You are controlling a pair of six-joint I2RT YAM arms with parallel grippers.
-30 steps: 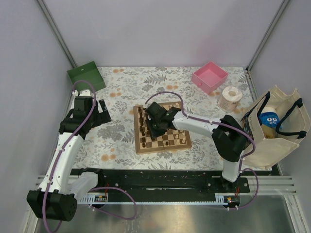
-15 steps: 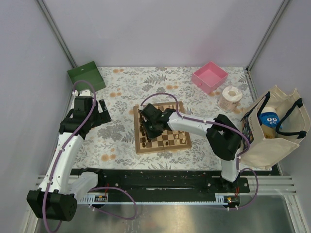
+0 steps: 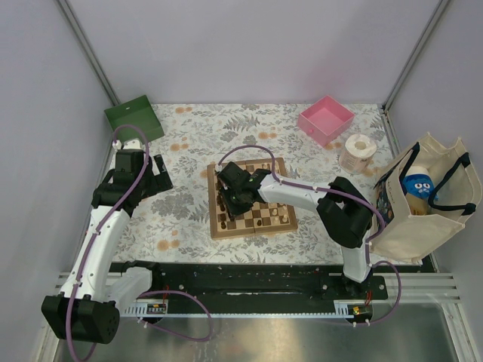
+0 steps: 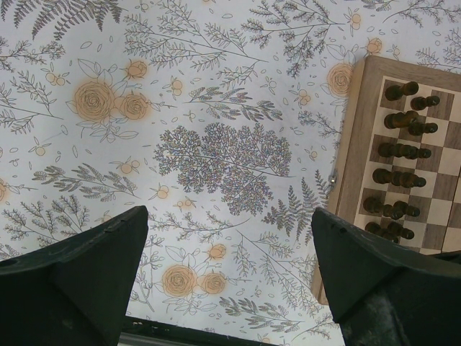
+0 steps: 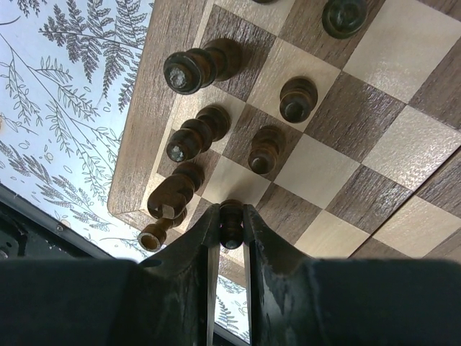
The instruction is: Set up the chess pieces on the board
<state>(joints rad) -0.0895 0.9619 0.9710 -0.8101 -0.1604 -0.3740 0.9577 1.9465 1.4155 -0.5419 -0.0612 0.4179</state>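
Observation:
The board [image 3: 253, 216] lies mid-table, checked tan and brown with a light border. Several dark chess pieces [image 4: 400, 151] stand in rows along its left side. In the right wrist view my right gripper [image 5: 230, 216] is shut on a small dark piece [image 5: 230, 223], held low over the board's left rows beside other dark pieces [image 5: 266, 148]. From above, that gripper [image 3: 230, 197] sits over the board's left part. My left gripper [image 4: 227, 274] is open and holds nothing, hovering over the floral cloth left of the board [image 4: 353, 166]; from above it [image 3: 155, 177] is well left of the board.
A green box [image 3: 133, 118] sits at the back left and a pink box [image 3: 326, 119] at the back right. A roll of paper [image 3: 358, 151] and a cream tote bag [image 3: 423, 204] holding a blue item stand at the right edge.
My right gripper has barely moved, staying over the board's left-hand rows, with the dark piece in it. The left arm has not moved.

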